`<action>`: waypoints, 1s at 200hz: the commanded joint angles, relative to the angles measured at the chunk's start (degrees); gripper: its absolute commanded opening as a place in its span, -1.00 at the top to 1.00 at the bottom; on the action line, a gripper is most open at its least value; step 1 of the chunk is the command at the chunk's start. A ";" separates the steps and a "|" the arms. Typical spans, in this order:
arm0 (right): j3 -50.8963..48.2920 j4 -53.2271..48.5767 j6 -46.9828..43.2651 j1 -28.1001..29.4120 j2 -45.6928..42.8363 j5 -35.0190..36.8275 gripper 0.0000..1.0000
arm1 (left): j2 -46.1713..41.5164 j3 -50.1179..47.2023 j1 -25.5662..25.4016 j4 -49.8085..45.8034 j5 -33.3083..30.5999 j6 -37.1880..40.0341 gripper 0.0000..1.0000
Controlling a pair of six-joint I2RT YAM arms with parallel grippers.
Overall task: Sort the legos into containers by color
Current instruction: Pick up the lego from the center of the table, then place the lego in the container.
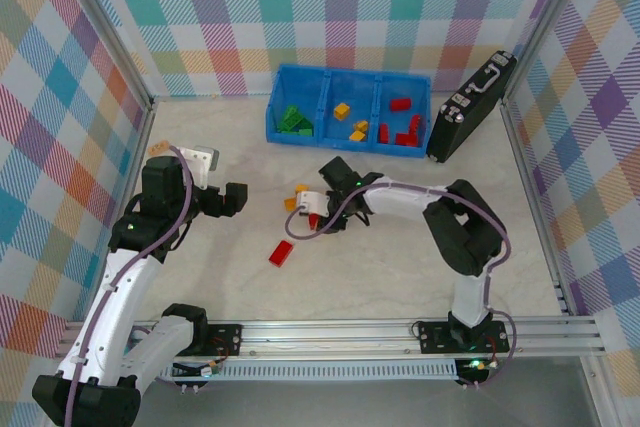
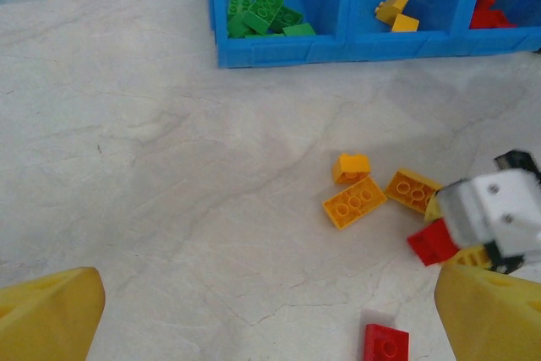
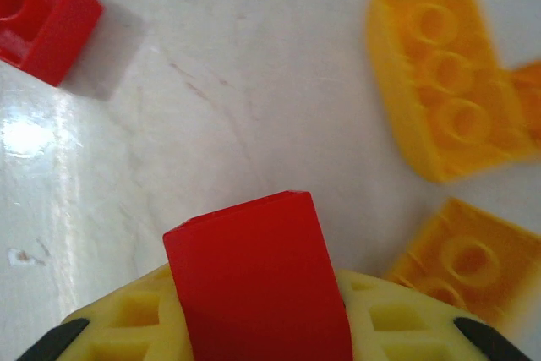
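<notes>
Red brick [image 3: 258,293] fills the bottom of the right wrist view, pinched between the two yellow fingers [image 3: 127,331] of the right gripper [image 1: 312,211], which have closed narrowly on its sides. Whether it is lifted off the table [image 1: 400,267] or resting on it cannot be told.

Just beside that gripper lie three yellow-orange bricks [image 2: 354,202]: one small and two longer, close together, the small one touching one of the longer ones. One loose red brick [image 1: 281,252] lies flat by itself, nearer the arm bases. That makes two red and three yellow-orange pieces outside the tray.

At the far side of the table stands one blue tray [image 1: 345,73] with three compartments side by side. The left one holds green bricks [image 2: 269,8], at least four, piled too closely for an exact count. The middle one holds three yellow pieces [image 1: 358,130] as seen from above. The right one holds red pieces [image 1: 407,132], at least four, some overlapping.

The left gripper [image 2: 270,319] hangs over bare table to the left of the loose pieces, its two yellow fingers spread wide with nothing between them.

One black case [image 1: 470,107] with a handle leans at an angle just beside the tray's right end.
</notes>
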 commanded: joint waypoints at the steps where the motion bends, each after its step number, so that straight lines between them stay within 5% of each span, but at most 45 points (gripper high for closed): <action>1: -1.14 3.78 5.53 -4.28 -6.58 0.87 0.55 | -0.08 -0.75 1.21 0.69 0.87 0.73 -1.00; 29: 1.74 2.21 7.84 -12.70 -9.50 3.54 0.52 | 0.07 -0.75 1.17 0.73 0.81 0.68 -1.00; 85: 19.26 -2.75 12.57 -26.98 -1.52 10.29 0.53 | -0.11 -0.67 1.30 0.64 0.34 0.56 -1.00; 150: 42.67 -11.15 13.55 -29.12 17.41 21.12 0.53 | -1.01 -0.67 1.30 0.37 0.43 0.55 -1.00; 200: 49.63 -16.34 15.95 -31.14 25.16 22.60 0.50 | -1.57 -0.58 1.30 0.29 0.26 0.66 -0.99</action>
